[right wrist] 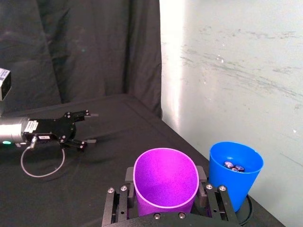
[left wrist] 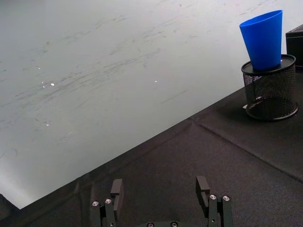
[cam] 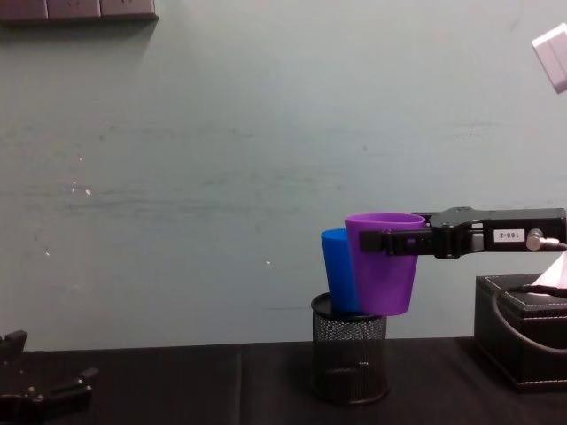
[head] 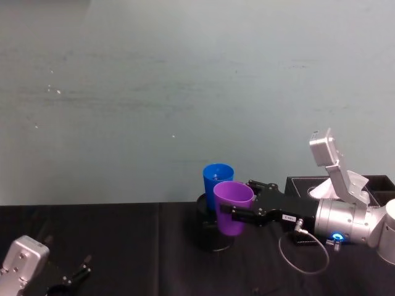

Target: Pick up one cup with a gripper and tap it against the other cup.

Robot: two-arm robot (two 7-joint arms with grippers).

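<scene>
Wall [head: 154, 80], pale and scuffed, stands beyond the right tool [cam: 381, 241], and the bench [head: 123, 246], draped in black cloth, lies beneath it. The right arm reaches in level from the robot's right, well clear of the cloth, and its tool is clamped on the purple cup [cam: 383, 283], one flat jaw on each side just under the rim. The cup stands upright in the air, mouth up.

Back along the arm from the tool, lower down, a black box [cam: 523, 336] rests on the bench with white tissue [cam: 554, 270] poking from its top. Directly below the tool's grip stands a black mesh pen holder [cam: 350, 359]. The blue cup [cam: 337, 270] sits upright on top of this holder, just beside the purple cup, on its far side and toward the robot's left; whether the two walls touch cannot be told. The purple cup's base hangs about level with the holder's rim.

Far from the right tool, low at the robot's left, the left tool [left wrist: 160, 189] hovers near the cloth with its jaws apart, holding nothing. A few small shiny bits [right wrist: 234, 166] lie inside the blue cup.
</scene>
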